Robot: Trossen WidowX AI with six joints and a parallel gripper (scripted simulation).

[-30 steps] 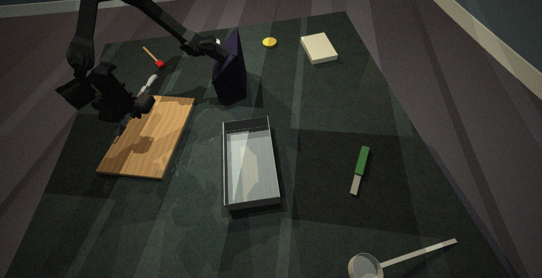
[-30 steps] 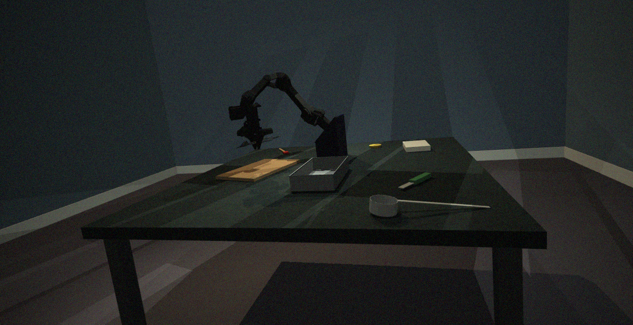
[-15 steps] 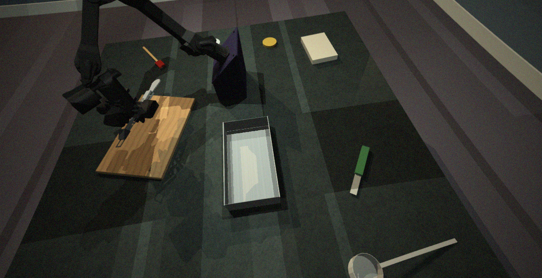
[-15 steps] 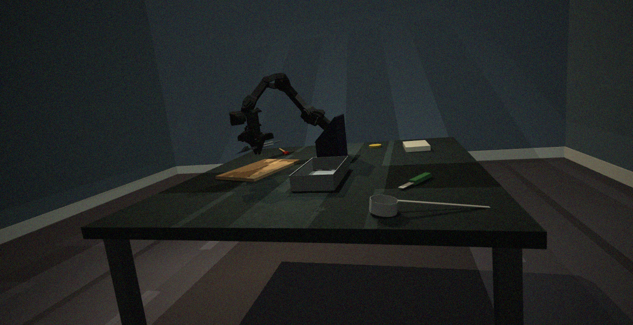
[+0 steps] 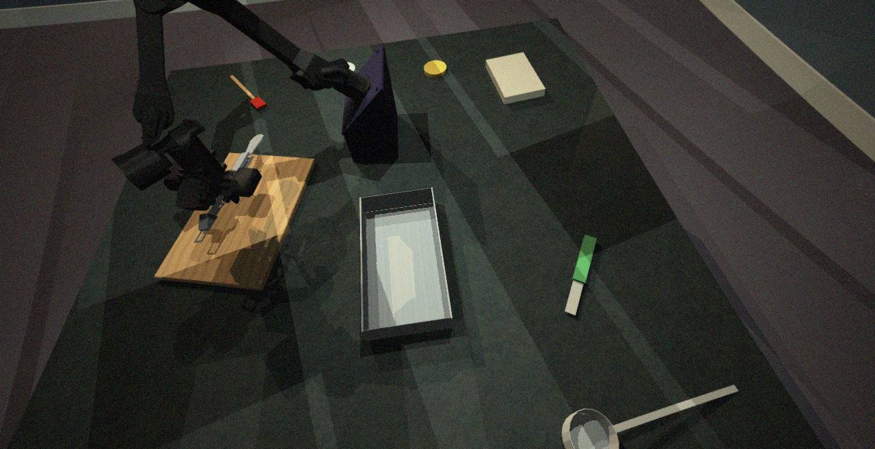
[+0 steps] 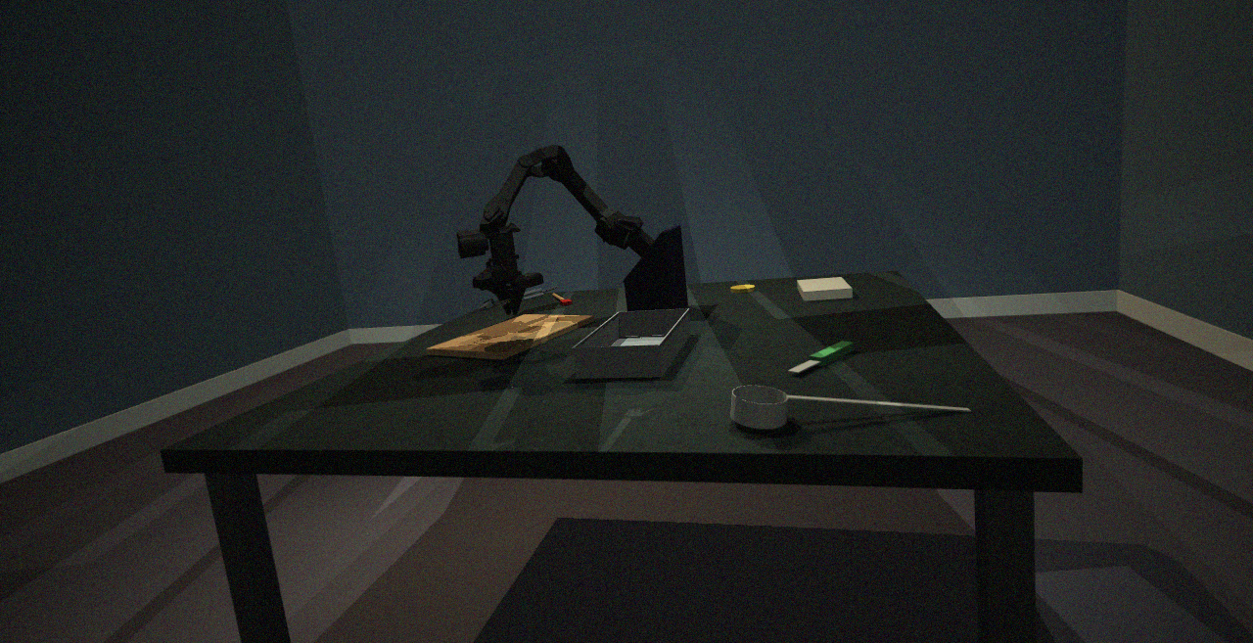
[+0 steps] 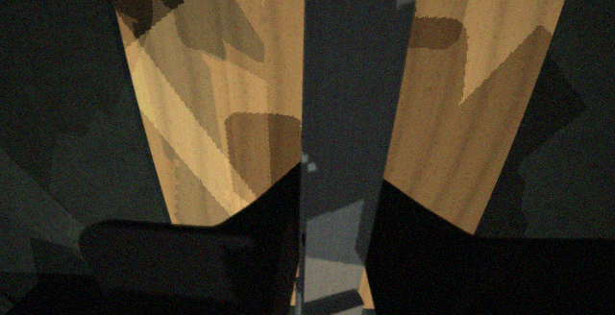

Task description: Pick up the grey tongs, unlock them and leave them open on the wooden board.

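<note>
The grey tongs (image 5: 254, 143) (image 7: 353, 89) are held lengthwise above the wooden board (image 5: 183, 267) (image 6: 455, 347) (image 7: 432, 128). Their pale rounded end points to the back, and a thin wire loop shows at the near end with its shadow on the board beside it. Their arms look close together. My gripper (image 5: 225, 194) (image 6: 510, 309) (image 7: 330, 170) points down and is shut on the tongs near their middle, low over the board. The fingertips are partly hidden in the top view. The roasting tin (image 5: 407, 328) (image 6: 613, 365) stands right of the board with nothing across it.
The dark arm mount (image 5: 374, 131) (image 6: 659, 275) stands behind the tin. A red-headed tool (image 5: 257, 102) lies behind the board. A yellow disc (image 5: 435, 67) and a cream block (image 5: 515, 77) are at the back, a green-handled knife (image 5: 585, 258) and a ladle (image 5: 676, 408) on the right.
</note>
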